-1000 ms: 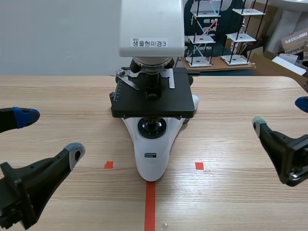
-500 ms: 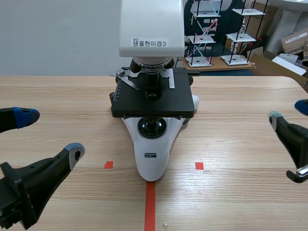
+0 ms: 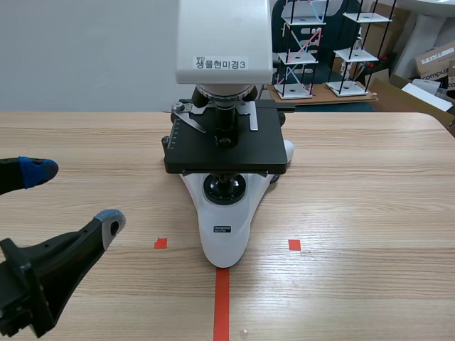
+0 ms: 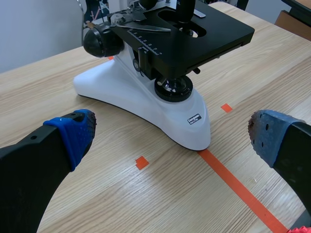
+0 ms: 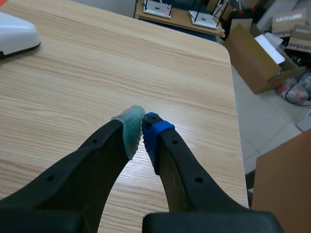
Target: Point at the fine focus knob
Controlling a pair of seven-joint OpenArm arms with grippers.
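**benchrat:** On the wooden surface [image 3: 355,185], dead centre, there's a white-and-black microscope [image 3: 225,213]. The narrow tip of its base sits on the orange-red tape line [image 3: 222,305] and points back at the robot.

**knobhunter:** ok, but where's the focus knob?

**benchrat:** Only the left wrist view really shows it. The round black focus knob [image 4: 102,41] is on the microscope's stand, beside the black square stage [image 4: 194,34], on the left arm's side. Its axis lies level and sticks out sideways, across the length of the base. I can't split the fine part from the coarse part, tbh.

**knobhunter:** and the arms?

**benchrat:** The left end effector [image 3: 75,198] has its fingers wide apart with nothing between them. It's well short of the microscope, and the knob is ahead of it and off to one side. The right end effector [image 5: 142,130] turns up only in its own wrist view, pads pressed together on nothing. It's over bare wood near the surface's corner, well apart from the white base.
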